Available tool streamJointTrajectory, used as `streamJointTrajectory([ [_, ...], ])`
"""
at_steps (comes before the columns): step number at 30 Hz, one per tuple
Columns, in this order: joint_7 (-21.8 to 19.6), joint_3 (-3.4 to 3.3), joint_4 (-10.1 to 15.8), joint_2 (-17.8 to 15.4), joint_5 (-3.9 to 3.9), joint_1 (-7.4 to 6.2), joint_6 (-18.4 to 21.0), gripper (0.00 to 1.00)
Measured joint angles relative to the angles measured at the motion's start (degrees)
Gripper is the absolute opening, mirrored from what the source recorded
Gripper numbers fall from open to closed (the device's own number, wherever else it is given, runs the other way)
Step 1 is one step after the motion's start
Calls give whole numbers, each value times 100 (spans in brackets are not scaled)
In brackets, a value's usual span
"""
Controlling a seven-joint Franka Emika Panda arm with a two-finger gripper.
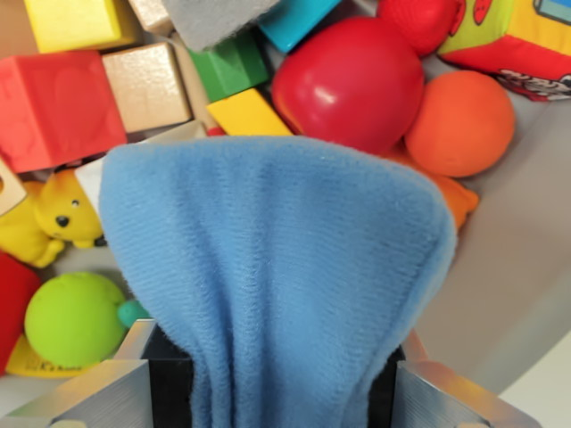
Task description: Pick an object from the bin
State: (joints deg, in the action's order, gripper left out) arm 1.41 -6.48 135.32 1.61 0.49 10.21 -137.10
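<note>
Wrist view, looking down past the end effector (281, 379) into a bin (526, 267) crowded with toys. Two metal fingers (107, 397) frame the bottom edge, one at each lower corner, and between them a fold of soft blue cloth (277, 267) is pinched tight. The end effector is closed on this cloth, which fans upward and outward from the fingers and fills the middle of the picture, hiding whatever lies directly below it.

Around the cloth, the other toys sit in the bin. At the top, right of centre, is a glossy red ball (352, 80), with an orange ball (459, 123) just beside it on the wrist view's right. On the wrist view's left are a red block (53, 107), a tan wooden block (147, 85), a yellow plush animal (53, 223) and, lower down, a lime green ball (76, 316). Green and yellow blocks (245, 111) peek out above the cloth's upper edge.

The cloth appears already gripped, so the step in hand is likely the lift. Doing it well means rising straight up and slowly, keeping the fingers firmly closed, since plush fabric can slip. Its hanging edges may drag neighbouring toys, so it should clear the bin's wall before any sideways travel.
</note>
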Motion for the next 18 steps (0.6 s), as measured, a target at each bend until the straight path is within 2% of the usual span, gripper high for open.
streamJointTrajectory([
  [18, -68, 0, -448, -668, -89, 2, 1119, 0],
])
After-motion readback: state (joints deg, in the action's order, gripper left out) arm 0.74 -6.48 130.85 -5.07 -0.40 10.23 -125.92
